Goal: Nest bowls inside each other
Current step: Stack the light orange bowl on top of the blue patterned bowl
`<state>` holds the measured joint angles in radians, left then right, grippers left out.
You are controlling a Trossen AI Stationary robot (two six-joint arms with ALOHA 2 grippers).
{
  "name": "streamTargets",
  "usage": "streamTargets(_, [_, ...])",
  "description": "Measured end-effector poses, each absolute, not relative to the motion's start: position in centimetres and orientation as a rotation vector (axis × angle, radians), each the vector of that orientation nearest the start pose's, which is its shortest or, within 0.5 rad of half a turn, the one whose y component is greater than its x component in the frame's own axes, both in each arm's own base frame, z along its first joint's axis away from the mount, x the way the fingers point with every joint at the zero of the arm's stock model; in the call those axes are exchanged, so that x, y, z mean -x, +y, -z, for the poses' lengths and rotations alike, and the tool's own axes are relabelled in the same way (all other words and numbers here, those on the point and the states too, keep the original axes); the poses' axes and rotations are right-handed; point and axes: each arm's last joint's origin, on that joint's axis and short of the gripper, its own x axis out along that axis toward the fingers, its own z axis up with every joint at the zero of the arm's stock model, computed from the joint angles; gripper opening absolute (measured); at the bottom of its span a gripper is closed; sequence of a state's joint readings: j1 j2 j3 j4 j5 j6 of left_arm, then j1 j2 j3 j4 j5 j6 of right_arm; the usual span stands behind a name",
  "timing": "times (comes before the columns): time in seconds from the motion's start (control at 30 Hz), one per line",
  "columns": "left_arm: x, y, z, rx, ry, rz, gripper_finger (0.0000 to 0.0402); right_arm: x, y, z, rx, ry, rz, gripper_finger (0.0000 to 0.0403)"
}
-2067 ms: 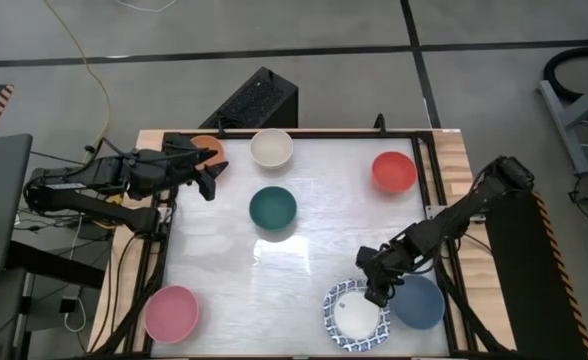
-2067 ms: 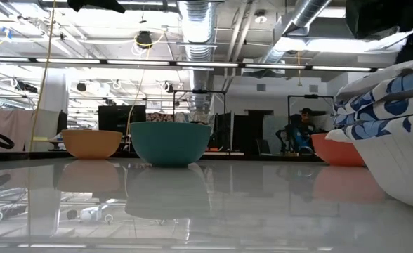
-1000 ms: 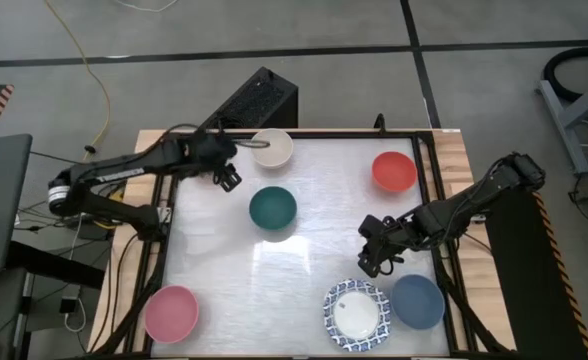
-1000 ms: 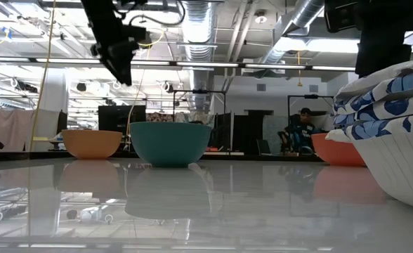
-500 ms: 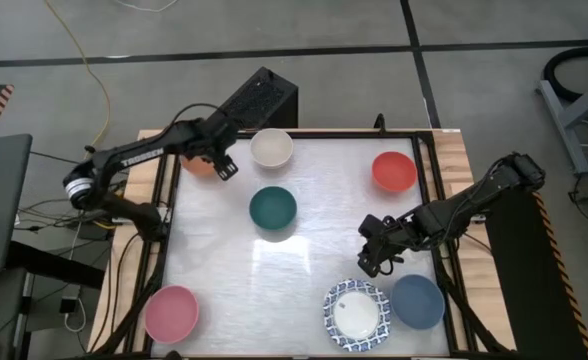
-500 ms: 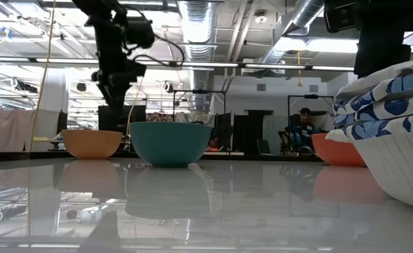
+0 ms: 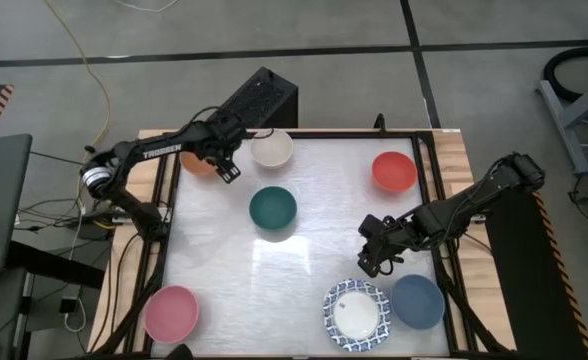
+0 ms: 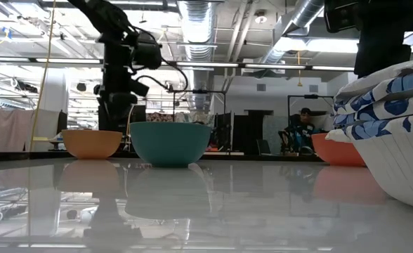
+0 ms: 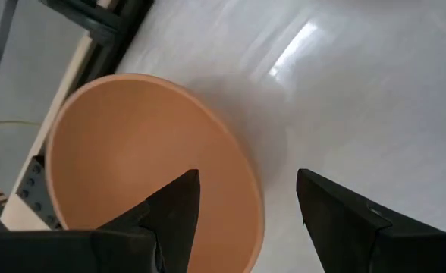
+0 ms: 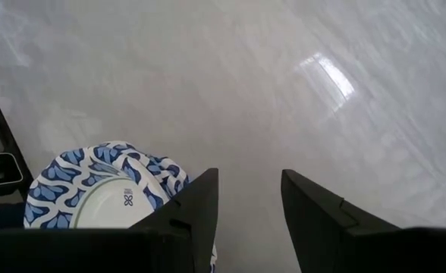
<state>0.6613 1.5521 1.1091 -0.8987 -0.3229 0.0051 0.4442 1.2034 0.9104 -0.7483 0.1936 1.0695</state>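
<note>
While the right gripper (image 7: 372, 262) is waiting spread at lower right, the left gripper (image 7: 225, 172) is hovering spread over the orange bowl (image 7: 200, 163) at upper left

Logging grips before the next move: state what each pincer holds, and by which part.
Nothing is held. The left pincer hangs open over the orange bowl's rim; the right pincer hangs open above bare table by the patterned bowls.
</note>
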Motion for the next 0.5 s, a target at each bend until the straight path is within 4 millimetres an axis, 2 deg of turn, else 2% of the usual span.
streamTargets(0.2, [-22.4, 18.6, -20.3, 0.248, 1.395, -0.823, 0.0211, -20.6, 9.2, -25.3, -0.652, 0.986, 0.313, 0.0166])
streamTargets(0.4, [-21.3, 18.2, -17.6, 0.295, 1.41, -0.854, 0.021, -20.6, 9.2, -25.3, -0.655, 0.99, 0.308, 0.0166])
streamTargets(0.5, [-20.8, 17.9, -16.8, 0.328, 1.428, -0.858, 0.0197, -20.6, 9.2, -25.3, -0.654, 0.99, 0.308, 0.0166])
